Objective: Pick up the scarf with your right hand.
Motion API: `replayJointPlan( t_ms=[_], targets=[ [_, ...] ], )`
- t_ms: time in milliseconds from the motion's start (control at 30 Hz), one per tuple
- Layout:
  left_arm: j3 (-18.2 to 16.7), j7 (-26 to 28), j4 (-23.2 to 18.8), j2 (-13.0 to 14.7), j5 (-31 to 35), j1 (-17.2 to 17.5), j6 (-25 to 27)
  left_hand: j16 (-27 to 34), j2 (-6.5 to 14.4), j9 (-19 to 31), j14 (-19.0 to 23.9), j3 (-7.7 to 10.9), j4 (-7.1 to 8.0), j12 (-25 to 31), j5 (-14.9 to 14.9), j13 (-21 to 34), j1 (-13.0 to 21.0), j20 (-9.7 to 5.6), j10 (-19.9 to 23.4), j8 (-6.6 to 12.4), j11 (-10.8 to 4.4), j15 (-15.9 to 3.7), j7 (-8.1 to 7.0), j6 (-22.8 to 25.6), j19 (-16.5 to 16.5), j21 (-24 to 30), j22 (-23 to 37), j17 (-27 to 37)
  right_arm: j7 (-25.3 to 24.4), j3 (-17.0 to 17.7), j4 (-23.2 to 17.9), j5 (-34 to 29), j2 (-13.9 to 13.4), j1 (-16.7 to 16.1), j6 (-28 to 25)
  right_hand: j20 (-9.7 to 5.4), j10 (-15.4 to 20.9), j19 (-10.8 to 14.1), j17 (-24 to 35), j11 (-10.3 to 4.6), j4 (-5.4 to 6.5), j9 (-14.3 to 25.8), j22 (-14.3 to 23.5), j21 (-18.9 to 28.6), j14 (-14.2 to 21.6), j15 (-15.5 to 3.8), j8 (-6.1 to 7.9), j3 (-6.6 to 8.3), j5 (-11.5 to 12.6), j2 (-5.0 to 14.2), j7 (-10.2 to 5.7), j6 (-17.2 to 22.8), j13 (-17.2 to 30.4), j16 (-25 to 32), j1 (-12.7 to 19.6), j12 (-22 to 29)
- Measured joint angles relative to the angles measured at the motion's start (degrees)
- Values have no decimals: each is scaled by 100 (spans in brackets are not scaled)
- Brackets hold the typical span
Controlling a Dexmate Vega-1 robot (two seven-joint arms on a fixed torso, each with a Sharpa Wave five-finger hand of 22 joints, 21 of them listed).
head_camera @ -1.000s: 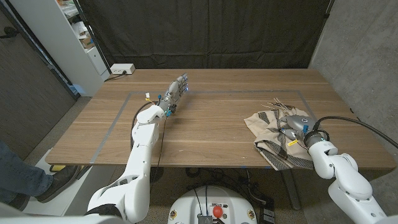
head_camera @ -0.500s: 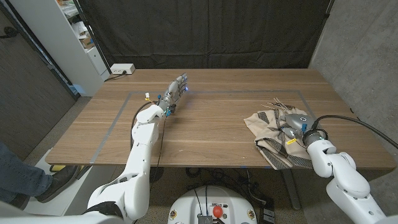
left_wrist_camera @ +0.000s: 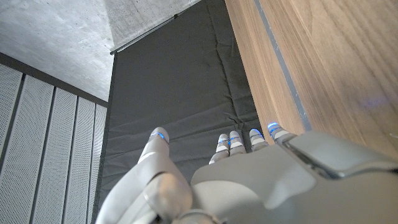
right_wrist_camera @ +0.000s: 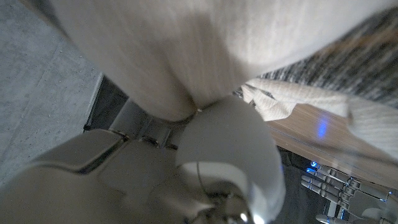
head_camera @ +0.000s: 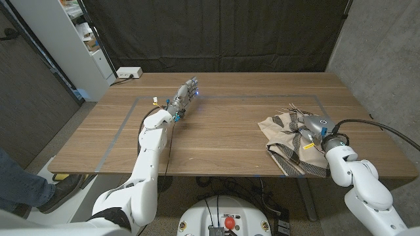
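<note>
From the right wrist camera I can make out very little: pale fabric of the scarf [right_wrist_camera: 186, 50] drapes right over the lens side of my right hand [right_wrist_camera: 205, 162], blurred and too close to read, and the fingers themselves are hidden — I cannot tell how far they are curled, only that cloth is bunched tight against the hand there. The left hand's lit fingertips peek in at that picture's corner.

In the head view the right hand [head_camera: 315, 126] is lifting the scarf [head_camera: 289, 141] near the table's [head_camera: 216, 141] right front edge, the beige striped cloth gathered up under it, its fringe pointing toward the far side. Compared with a second ago the hand has risen slightly and most of the scarf lies about where it was, its front corner still near the table edge.

Further off, my left hand [head_camera: 186, 93] is stretched out over the taped line — fingers straight and apart, holding nothing, unchanged from before. The left wrist view shows its fingers [left_wrist_camera: 230, 142] extended toward the dark curtain [left_wrist_camera: 186, 81].
</note>
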Motion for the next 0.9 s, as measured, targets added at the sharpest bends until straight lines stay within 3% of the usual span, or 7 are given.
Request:
replayJointPlan(
  t_ms=[900],
  targets=[
    [-191, -141, 530, 23, 3, -315, -233, 0, 0, 0, -1, 0, 0, 0, 0, 0, 0, -1, 0, 0, 0, 0, 21, 21, -1, 0, 0, 0, 103, 103, -495, -339, 178, -29, -76, 51, 16, -109, 322, -74, 5, 27, 85, 264, 112, -9, 78, 43, -45, -25, -32, 31, 356, -45, 98, 159]
  ],
)
